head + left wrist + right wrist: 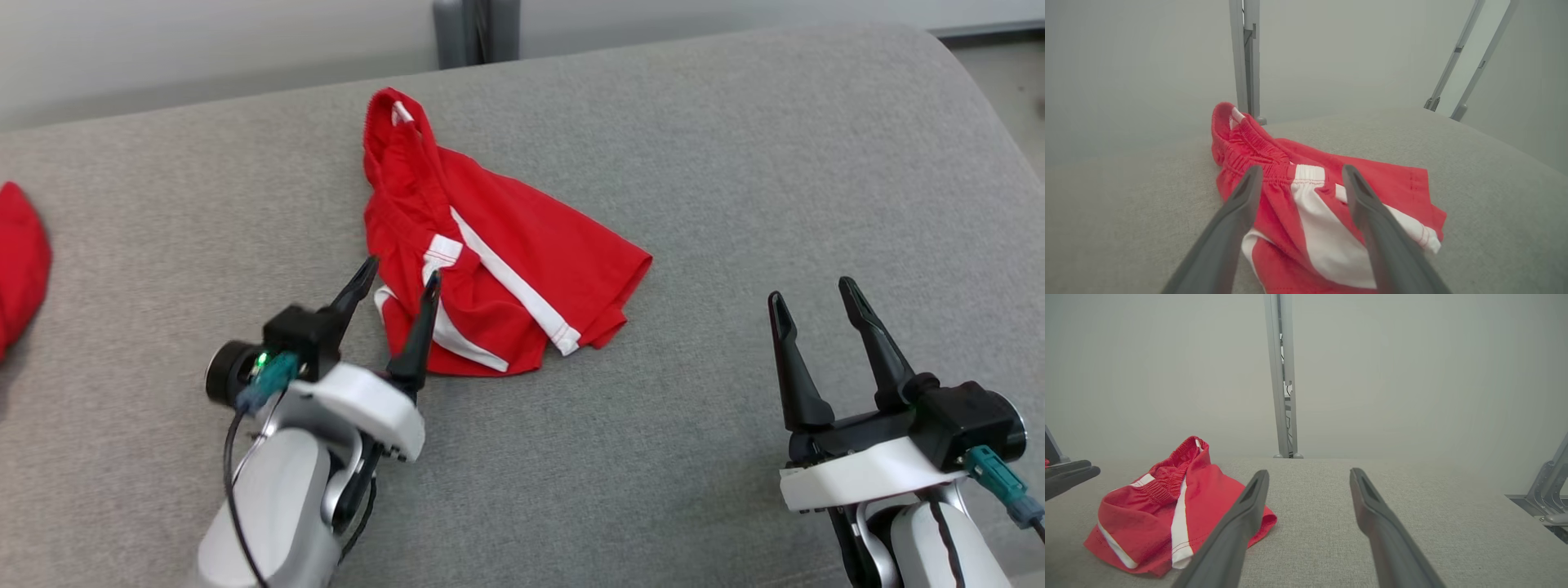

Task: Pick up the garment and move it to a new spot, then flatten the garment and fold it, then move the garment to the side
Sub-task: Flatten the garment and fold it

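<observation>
At the far left, a second red cloth [20, 261] is seen at the side of the head view, well apart from everything else. It is best left alone.

Next comes the left gripper [402, 271]. Its two fingers are spread wide and nothing is held between them. The tips are placed right at the near left side of the red shorts [506, 261]. In the left wrist view, the white stripe and the stretchy waistband are seen between the fingers. Whether the cloth is touched cannot be told.

The shorts are found in the middle of the grey cushion [735, 163]. They are crumpled, with the waistband pointed at the far edge. So the first step is judged to be in hand: the shorts are not yet picked up. For the next move, the left fingers would need to be pushed down into the cloth, shut on a good bunch of it, and then lifted.

To the right of the shorts, lots of bare cushion is seen, so a new spot can be found there. The right gripper [812, 291] is held near the front, well apart from the shorts. Its fingers are wide apart and nothing is held in them. Past it, the cushion is rounded off and the floor [1008, 73] is seen, so the shorts should be kept away from that edge.
</observation>
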Tool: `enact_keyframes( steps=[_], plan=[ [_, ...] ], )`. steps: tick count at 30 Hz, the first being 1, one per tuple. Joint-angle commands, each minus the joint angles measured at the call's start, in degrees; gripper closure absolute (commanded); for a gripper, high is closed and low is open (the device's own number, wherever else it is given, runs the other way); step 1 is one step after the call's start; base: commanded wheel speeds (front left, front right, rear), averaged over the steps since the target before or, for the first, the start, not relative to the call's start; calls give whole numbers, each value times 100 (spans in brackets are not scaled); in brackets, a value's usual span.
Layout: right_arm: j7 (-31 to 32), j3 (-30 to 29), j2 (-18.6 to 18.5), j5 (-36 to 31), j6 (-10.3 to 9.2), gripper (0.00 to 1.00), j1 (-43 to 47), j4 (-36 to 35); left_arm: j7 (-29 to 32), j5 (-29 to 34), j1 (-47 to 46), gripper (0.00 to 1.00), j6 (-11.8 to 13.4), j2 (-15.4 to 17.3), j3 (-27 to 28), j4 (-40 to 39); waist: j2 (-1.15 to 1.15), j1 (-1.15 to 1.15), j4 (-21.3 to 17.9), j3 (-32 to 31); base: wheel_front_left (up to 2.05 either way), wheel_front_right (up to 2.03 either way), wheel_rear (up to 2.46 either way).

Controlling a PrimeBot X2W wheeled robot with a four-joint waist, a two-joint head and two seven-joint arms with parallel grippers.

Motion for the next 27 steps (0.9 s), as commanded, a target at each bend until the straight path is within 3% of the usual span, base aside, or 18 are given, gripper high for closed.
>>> enact_keyframes(
  steps=[1, 6, 14, 23, 24, 25, 27],
  plan=[
    [-26, -6, -40, 57, 1, 0, -41, -21, 79, 4, -141, 0, -43, 35, -27, 72, 0, 0, -122, 125, 0, 0, 0],
    [-26, 27, -38, 156, 1, 0, -112, -32, 626, 47, -604, 0, 20, 30, -228, 455, 0, 0, -317, 294, 0, 0, 0],
    [-26, 56, -39, 252, 1, 0, -133, -63, 989, 207, -874, 0, 526, 119, -196, 705, 0, 0, -508, 433, 0, 0, 0],
    [-26, 114, -39, 271, 1, 0, -180, -47, 1214, 282, -994, 0, 664, 184, -298, 901, 0, 0, -532, 472, 0, 0, 0],
    [-26, 120, -38, 273, 1, 0, -189, -44, 1213, 287, -1017, 91, 644, 188, -321, 906, 0, 0, -529, 474, 0, 0, 0],
    [-26, 126, -39, 273, 1, 0, -195, -42, 1207, 295, -1032, 100, 632, 195, -337, 913, 0, 0, -525, 474, 0, 0, 0],
    [-26, 141, -39, 270, 1, 0, -199, -34, 1164, 267, -1046, 100, 607, 195, -348, 916, 0, 0, -516, 470, 0, 0, 0]
  ],
)
